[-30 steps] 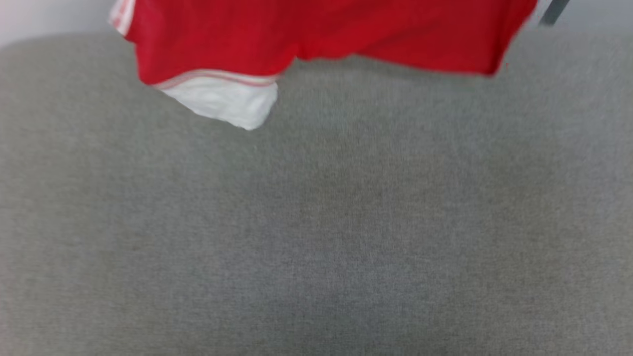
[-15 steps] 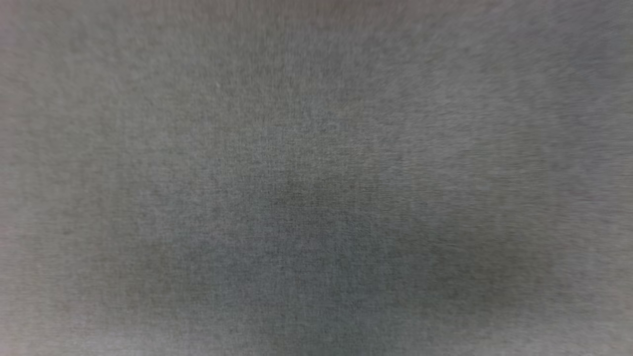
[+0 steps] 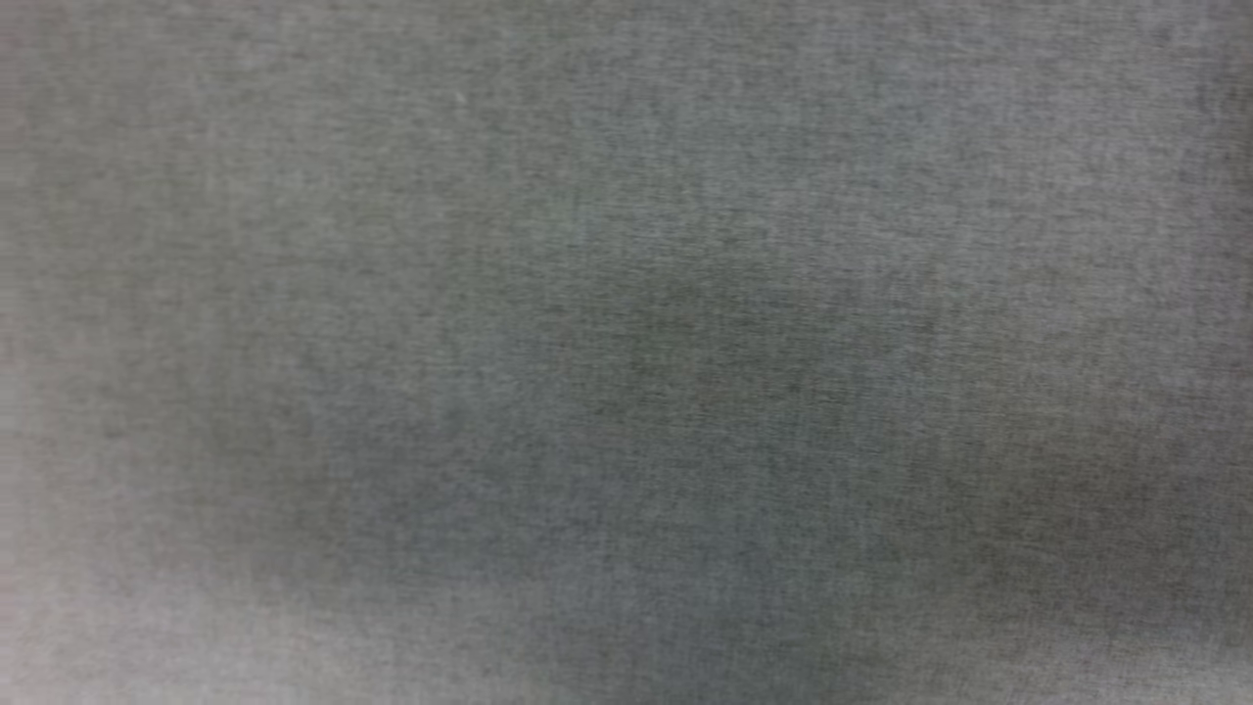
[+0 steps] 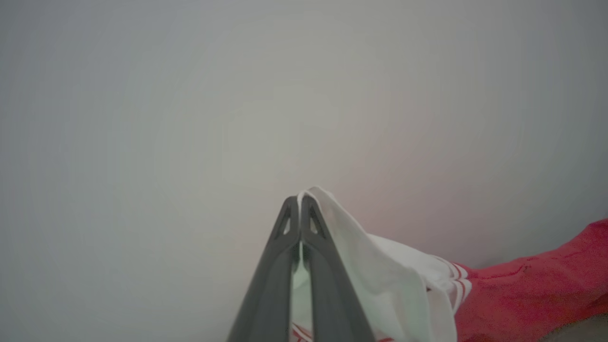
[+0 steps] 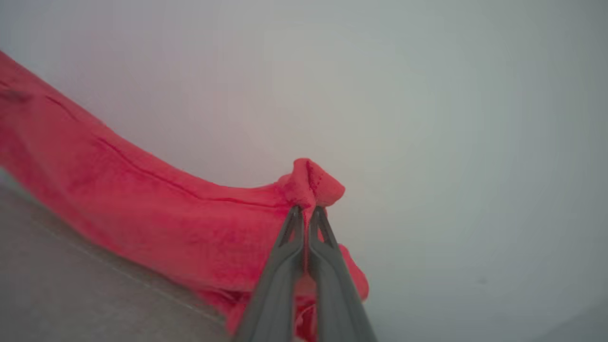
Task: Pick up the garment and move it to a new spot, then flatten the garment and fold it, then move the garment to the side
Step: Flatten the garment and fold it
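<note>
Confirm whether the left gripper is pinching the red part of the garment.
No: the left gripper pinches the garment by its white sleeve.

Seen from close up, the left pincer [image 4: 300, 202] is a pair of long, dark grey fingers [image 4: 268, 289]. They are smooth and matte like moulded plastic, broad at the base and narrowing to slim rounded tips. Each finger has a small triangular cut-out just below its tip. The right pincer [image 5: 306, 211] is built the same, with two dark grey tapering fingers [image 5: 275, 294] and a narrow triangular opening near each tip.
</note>
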Robot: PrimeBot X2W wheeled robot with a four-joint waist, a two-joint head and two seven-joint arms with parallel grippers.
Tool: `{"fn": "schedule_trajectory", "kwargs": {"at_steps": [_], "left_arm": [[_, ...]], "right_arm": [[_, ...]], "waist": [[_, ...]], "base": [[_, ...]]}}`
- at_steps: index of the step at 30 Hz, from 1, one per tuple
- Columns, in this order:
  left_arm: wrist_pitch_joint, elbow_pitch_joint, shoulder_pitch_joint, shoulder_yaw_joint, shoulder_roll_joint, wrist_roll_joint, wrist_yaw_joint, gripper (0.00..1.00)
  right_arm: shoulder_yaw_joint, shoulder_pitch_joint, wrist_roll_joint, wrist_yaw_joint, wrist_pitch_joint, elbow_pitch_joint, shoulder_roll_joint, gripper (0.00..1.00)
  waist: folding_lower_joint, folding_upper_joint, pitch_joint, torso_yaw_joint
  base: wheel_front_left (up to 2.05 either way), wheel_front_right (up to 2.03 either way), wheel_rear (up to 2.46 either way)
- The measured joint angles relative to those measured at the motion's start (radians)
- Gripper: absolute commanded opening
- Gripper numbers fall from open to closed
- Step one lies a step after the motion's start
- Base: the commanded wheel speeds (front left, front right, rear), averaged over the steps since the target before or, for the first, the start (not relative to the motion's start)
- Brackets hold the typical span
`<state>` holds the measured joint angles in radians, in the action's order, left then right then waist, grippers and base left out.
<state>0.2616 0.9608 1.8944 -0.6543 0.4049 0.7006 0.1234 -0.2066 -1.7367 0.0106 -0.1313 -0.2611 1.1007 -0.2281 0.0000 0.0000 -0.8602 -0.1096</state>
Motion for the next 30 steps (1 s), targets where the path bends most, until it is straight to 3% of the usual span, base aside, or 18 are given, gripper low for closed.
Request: {"fn": "schedule_trajectory", "kwargs": {"at_steps": [4, 9, 14, 20, 25, 30], "left_arm": [[-0.001, -0.012, -0.096, -0.047, -0.003, 0.023, 0.005, 0.0], [-0.032, -0.119, -0.234, -0.13, 0.042, 0.114, 0.006, 0.0], [-0.085, -0.249, -0.387, -0.202, 0.122, 0.199, 0.006, 0.0], [-0.143, -0.425, -0.6, -0.236, 0.244, 0.275, -0.001, 0.0], [-0.182, -0.65, -0.836, -0.261, 0.361, 0.332, -0.092, 0.0], [-0.186, -0.892, -1.072, -0.298, 0.467, 0.371, -0.231, 0.0]], "right_arm": [[-0.087, 0.031, -0.07, 0.0, 0.003, 0.026, 0.014, 0.0], [-0.215, 0.109, -0.205, 0.0, 0.022, -0.004, -0.011, 0.0], [-0.333, 0.249, -0.384, 0.0, 0.08, -0.119, -0.09, 0.0], [-0.487, 0.494, -0.599, 0.0, 0.188, -0.372, -0.249, 0.0], [-0.523, 0.723, -0.723, 0.0, 0.247, -0.572, -0.414, 0.0], [-0.473, 0.98, -0.777, 0.0, 0.263, -0.699, -0.525, 0.0]], "waist": [[0.0, 0.0, 0.028, -0.021], [0.0, 0.0, 0.094, -0.035], [0.0, 0.0, 0.183, -0.038], [0.0, 0.0, 0.303, -0.038], [0.0, 0.0, 0.402, -0.033], [0.0, 0.0, 0.489, -0.028]], "base": [[0.0, 0.0, 0.0], [0.0, 0.0, 0.0], [0.0, 0.0, 0.0], [0.0, 0.0, 0.0], [0.0, 0.0, 0.0], [0.0, 0.0, 0.0]]}}
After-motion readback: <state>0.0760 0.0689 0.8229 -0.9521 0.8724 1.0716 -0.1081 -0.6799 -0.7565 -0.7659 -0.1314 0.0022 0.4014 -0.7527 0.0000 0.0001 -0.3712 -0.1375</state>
